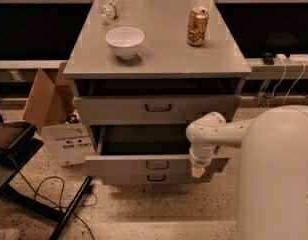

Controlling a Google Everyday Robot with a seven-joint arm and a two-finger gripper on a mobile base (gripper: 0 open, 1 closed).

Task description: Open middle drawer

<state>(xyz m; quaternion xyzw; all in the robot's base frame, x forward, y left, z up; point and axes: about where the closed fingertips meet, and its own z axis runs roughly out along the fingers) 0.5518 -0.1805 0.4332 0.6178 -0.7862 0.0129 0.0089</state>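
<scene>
the middle drawer (124, 165) is seen pulled out at lower centre, its inside exposed; the gripper (197, 171) is held at its front's right end, likely for pulling; its grip cannot be told

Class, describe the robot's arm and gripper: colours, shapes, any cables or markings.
The arm is smooth white, rounded tubular segments with a bulbous joint. The gripper, in front of the middle drawer, ends in a cream tip. No cables or markings show.

Dim warm light falls from above, the pincer (197, 172) pale against the shadowed open middle drawer (124, 165).
</scene>
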